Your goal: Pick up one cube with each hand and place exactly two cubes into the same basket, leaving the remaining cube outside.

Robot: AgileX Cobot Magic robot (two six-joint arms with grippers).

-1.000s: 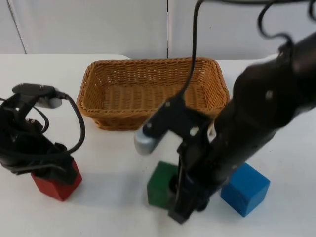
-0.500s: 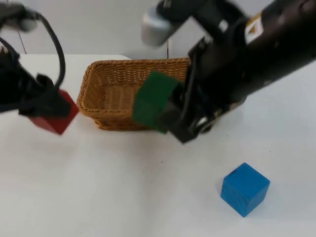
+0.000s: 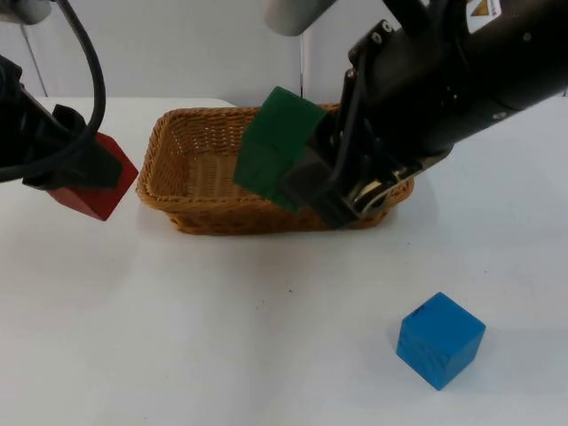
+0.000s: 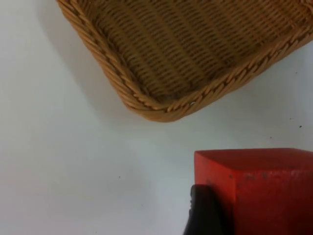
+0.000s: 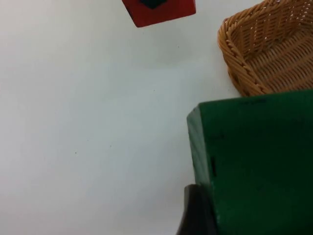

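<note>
While aloft: both grippers, cubes clamped.

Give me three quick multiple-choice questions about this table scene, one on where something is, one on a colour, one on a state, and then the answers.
1. Where is the blue cube?
A. in the basket
B. on the table, in front of the basket
C. in the left hand

2. What colour is the cube in the right hand?
A. green
B. yellow
C. red

3. What is in the basket?
A. two cubes
B. one cube
C. no cubes

Answers:
1 B: it sits alone on the white table.
2 A: the green cube is gripped above the basket's front rim.
3 C: the red cube is in the left hand, left of the basket, and the weave inside lies bare.
</note>
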